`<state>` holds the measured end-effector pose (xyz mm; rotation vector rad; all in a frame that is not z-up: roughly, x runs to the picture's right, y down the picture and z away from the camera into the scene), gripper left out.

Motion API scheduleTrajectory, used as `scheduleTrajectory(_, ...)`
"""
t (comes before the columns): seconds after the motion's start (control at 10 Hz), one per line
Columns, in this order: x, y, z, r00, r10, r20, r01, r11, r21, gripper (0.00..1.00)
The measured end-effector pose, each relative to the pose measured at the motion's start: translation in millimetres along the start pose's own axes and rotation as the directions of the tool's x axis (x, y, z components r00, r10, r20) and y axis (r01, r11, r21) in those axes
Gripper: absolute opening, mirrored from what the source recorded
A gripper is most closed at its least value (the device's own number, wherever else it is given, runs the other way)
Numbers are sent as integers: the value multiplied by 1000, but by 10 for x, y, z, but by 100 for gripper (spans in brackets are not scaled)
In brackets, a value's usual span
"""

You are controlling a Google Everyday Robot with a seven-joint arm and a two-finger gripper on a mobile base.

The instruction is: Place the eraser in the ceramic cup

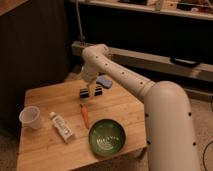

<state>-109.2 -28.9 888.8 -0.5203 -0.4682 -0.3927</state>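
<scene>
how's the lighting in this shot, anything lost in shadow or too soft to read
Camera view: warm light falls on the wooden table, while the background behind it is nearly black. The whole frame is soft, so the markings on the eraser cannot be read. The gripper hovers above the eraser near the table's far edge. The ceramic cup and green bowl are evenly lit.
</scene>
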Motion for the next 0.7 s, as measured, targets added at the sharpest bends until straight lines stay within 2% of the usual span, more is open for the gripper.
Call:
scheduleTrajectory(0.1, 155, -71, 123, 999, 43, 1, -43, 999, 6, 80)
scheduleTrajectory(0.3, 338, -202, 278, 997, 70, 29, -70, 998, 5, 80)
scheduleTrajectory(0.7, 339, -370, 682, 990, 111, 82, -105, 992, -71, 80)
